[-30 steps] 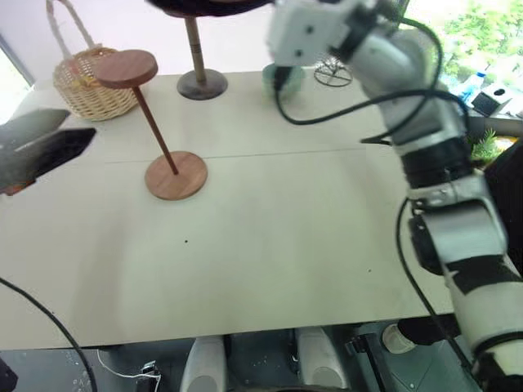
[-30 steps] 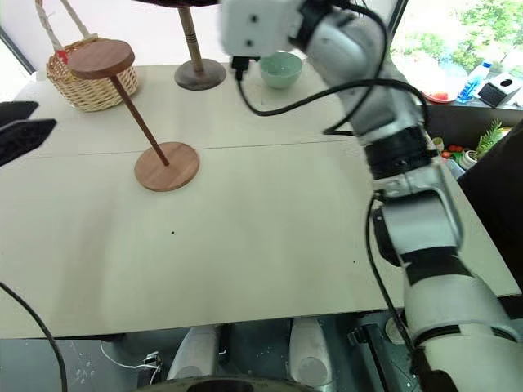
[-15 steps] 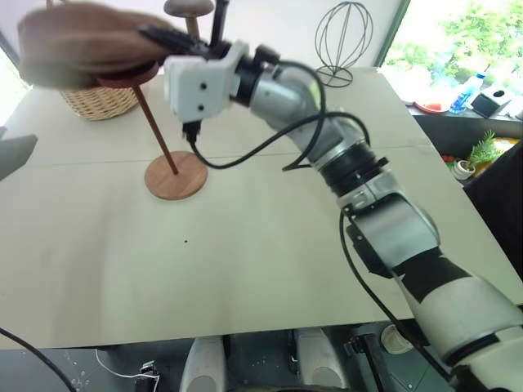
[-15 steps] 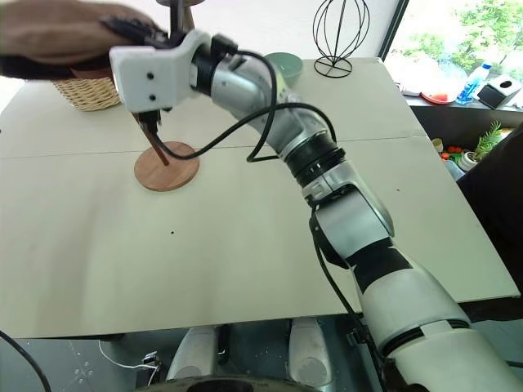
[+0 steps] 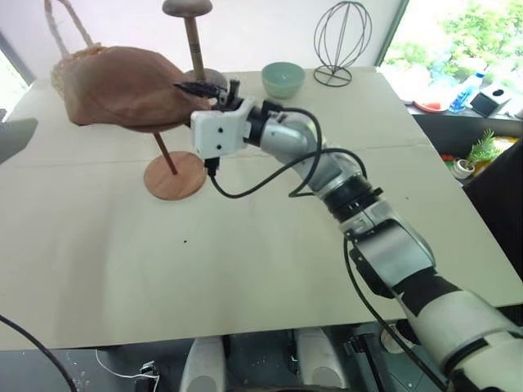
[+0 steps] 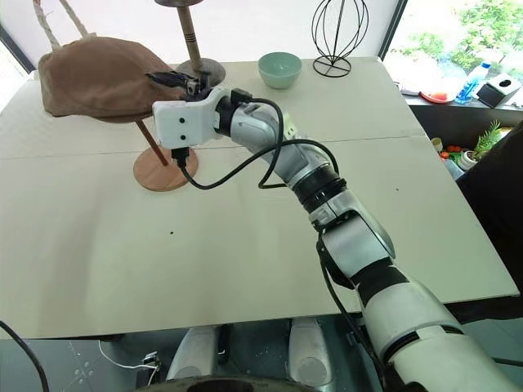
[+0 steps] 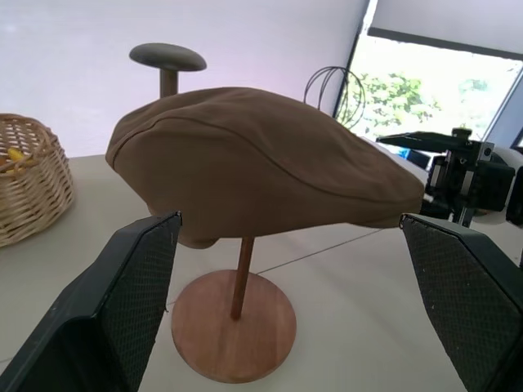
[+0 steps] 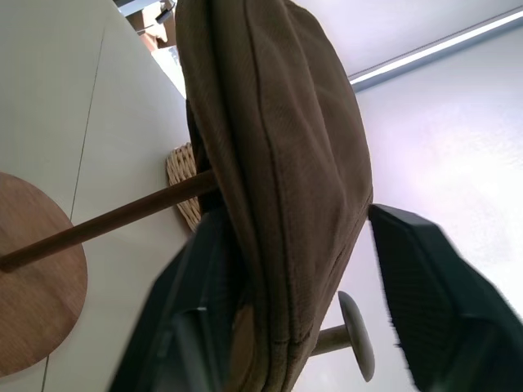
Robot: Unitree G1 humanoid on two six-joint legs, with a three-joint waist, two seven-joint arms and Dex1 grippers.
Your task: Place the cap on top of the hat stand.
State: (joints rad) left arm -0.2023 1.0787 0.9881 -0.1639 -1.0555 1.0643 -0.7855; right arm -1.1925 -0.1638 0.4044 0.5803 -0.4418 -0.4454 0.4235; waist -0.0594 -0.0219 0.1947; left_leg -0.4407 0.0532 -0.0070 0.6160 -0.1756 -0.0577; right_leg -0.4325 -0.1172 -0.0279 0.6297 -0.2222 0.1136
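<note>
The brown cap point(image 5: 122, 86) lies over the top of the hat stand, hiding its disc. Below it show the slanted rod point(image 5: 163, 151) and the round wooden base point(image 5: 175, 175). My right gripper point(image 5: 200, 91) is at the cap's brim on the side away from the basket. It is open, with its fingers point(image 8: 409, 294) spread to either side of the brim edge; the upper one stands clear above the fabric. My left gripper point(image 7: 286, 222) is open and wide, off to the left of the stand, facing the cap and apart from it.
A wicker basket point(image 7: 24, 188) stands behind the cap at the table's far left. A dark upright turned-wood stand point(image 5: 189, 24), a teal bowl point(image 5: 283, 78) and a black wire globe stand point(image 5: 343, 41) line the back edge.
My right arm swung left and down with the cap and set it on the hat stand's top. Its fingers, shut on the brim before, have parted. The left gripper has drawn back a little to the left.
</note>
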